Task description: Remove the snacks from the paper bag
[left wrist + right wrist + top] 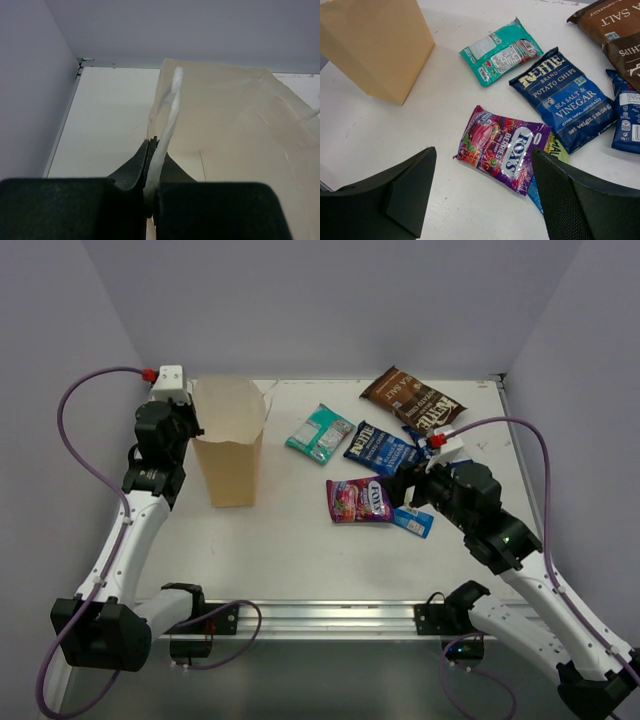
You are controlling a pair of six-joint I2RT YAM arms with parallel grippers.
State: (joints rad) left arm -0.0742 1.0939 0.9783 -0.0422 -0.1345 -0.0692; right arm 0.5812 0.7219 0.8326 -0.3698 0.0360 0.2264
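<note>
- My left arm (130, 530) reaches up along the left edge of the table (300, 550). Its elbow is bent and the wrist sits high by the far left corner.
- The left gripper (151, 147) is pinched tight on the white string handle (170, 110), right at the rim of the paper bag (230, 455).
- The paper bag stands upright near the left edge, with its mouth open.
- My right arm (520, 560) bends in from the near right corner.
- The right gripper (482, 152) hangs high above the table, well clear of the Fox's candy pack (358, 500). Its fingers are spread wide and grasp nothing.
- The snacks lie flat on the right half of the table, well apart from the bag.
- The brown Kettle chip bag (412, 400) is near the far right corner.
- The dark blue Kettle chip bag (380, 448) is just in front of it, with the teal-white packet (320, 434) to its left.
- The small blue bar (415, 522) pokes out from under the candy pack.
- The blue-white packet (626, 117) is cut off at the edge of the right wrist view.
- A yellow-green corner (556, 148) peeks from under the candy pack. I cannot tell what it is.
- I cannot see the bottom inside the bag.
</note>
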